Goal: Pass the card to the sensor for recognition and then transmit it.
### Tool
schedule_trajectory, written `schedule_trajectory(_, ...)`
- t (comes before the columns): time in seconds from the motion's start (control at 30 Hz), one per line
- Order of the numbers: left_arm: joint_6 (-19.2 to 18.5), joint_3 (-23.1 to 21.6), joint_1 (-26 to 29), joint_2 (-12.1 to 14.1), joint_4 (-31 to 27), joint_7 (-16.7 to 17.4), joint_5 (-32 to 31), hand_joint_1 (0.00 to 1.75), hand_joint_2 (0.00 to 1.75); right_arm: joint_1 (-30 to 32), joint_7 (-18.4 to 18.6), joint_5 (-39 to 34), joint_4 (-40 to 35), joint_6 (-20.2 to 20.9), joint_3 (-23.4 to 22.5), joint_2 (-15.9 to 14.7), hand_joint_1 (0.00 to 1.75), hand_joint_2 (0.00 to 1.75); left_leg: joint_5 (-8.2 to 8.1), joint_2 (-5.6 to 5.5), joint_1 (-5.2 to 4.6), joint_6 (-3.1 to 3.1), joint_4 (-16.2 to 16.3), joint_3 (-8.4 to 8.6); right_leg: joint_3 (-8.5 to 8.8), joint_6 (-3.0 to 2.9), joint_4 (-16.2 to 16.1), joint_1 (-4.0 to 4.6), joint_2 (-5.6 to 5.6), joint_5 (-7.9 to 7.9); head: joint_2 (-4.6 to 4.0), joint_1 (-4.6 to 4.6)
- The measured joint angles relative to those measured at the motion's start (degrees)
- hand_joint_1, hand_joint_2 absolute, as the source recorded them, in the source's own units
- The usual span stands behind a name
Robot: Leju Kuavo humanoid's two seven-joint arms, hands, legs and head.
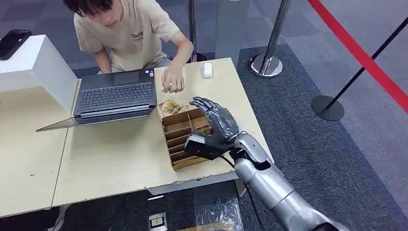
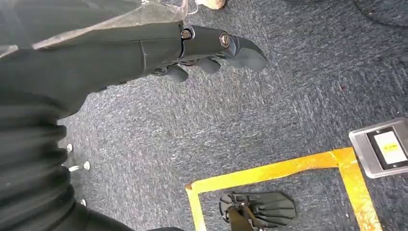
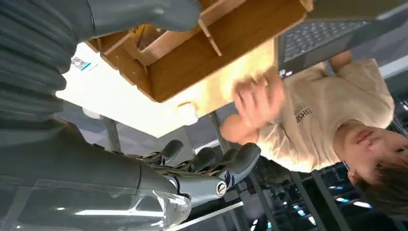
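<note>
The right hand is poised over the far compartments of a wooden divided box on the tabletop; its fingers are spread and loosely curved, nothing gripped. The step in hand is judged to be the card pick-up.

Cards are seen as a yellowish, glossy stack on the table just beyond the box, just beside the fingers, not yet touched. To do it well, the fingers should be lowered straight to the stack, w/o pushing the light box along the smooth tabletop. One card should be pinched at its top edge, thumb vs. finger, and lifted vertically so neighbours aren't dragged out. The person's hand rests just beyond the box, so the approach should be kept slow.

Materials: box is thin plywood, slotted dividers, matte, sharp-edged; likely light and apt to slide. Tabletop is pale laminated board w/ a chipped front edge. A laptop in grey metal lies open to the box's left; a small white mouse sits near the far edge. Which item is the sensor can't be told.

The left hand hangs over grey carpet, fingers curled in, holding nothing.
</note>
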Motion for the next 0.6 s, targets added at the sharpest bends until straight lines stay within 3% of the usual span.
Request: schedule_trajectory(0.6, -0.28, 0.0, -0.31, -0.28, 0.0, 0.02, -0.02, 0.0, 1.75, -1.2, -0.72, 3.17, 9.18, -1.51, 1.16, -0.59, 0.65, 1.75, -0.06, 0.0, 0.0, -0.02, 0.0, -0.01, -0.02, -0.01, 0.0, 0.0, 0.0, -0.03, 0.0, 0.0)
